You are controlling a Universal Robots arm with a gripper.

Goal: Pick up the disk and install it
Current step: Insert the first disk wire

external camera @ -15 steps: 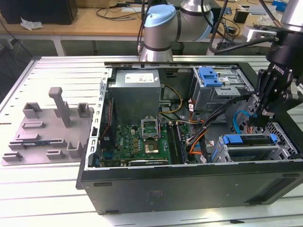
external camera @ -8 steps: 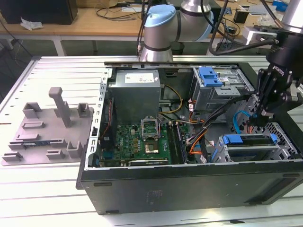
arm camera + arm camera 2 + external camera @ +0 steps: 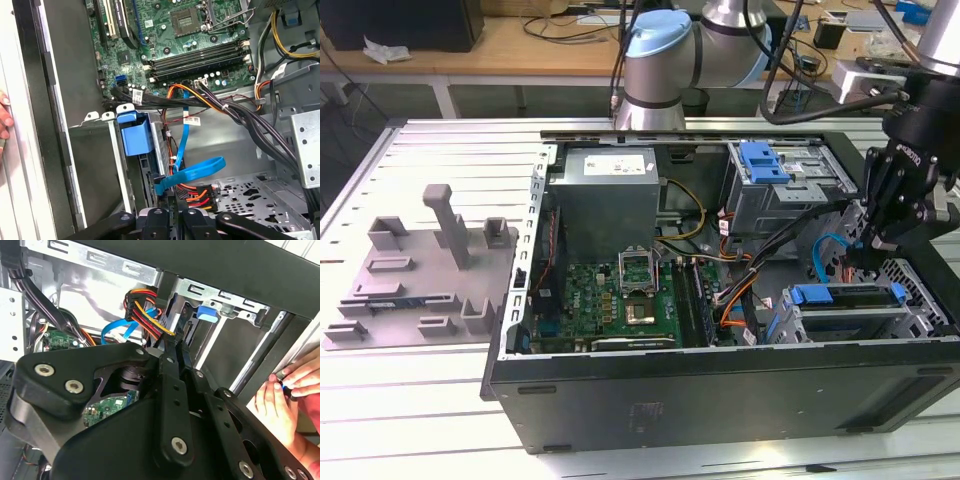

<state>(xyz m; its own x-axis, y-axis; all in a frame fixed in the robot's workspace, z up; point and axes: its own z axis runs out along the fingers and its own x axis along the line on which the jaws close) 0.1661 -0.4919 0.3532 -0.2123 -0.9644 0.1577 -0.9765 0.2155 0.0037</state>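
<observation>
The disk (image 3: 850, 296) stands on edge in the lower drive cage at the exterior view's right, with its blue carrier frame showing at both ends. In the first wrist view the disk (image 3: 158, 150) runs edge-on from a blue end piece toward the fingers. My gripper (image 3: 868, 260) hangs inside the case just above the disk's right end in the exterior view. Both wrist views show the black fingers close together, but not fully shut. Their tips sit beside a bundle of red, yellow and black power wires (image 3: 145, 310).
A curved blue cable (image 3: 192, 172) loops next to the disk. The upper drive cage carries a blue latch plate (image 3: 765, 160). The motherboard (image 3: 620, 300) fills the case's left half. A person's hands (image 3: 287, 390) are beyond the case edge. A grey fixture plate (image 3: 415, 275) lies at the exterior view's left.
</observation>
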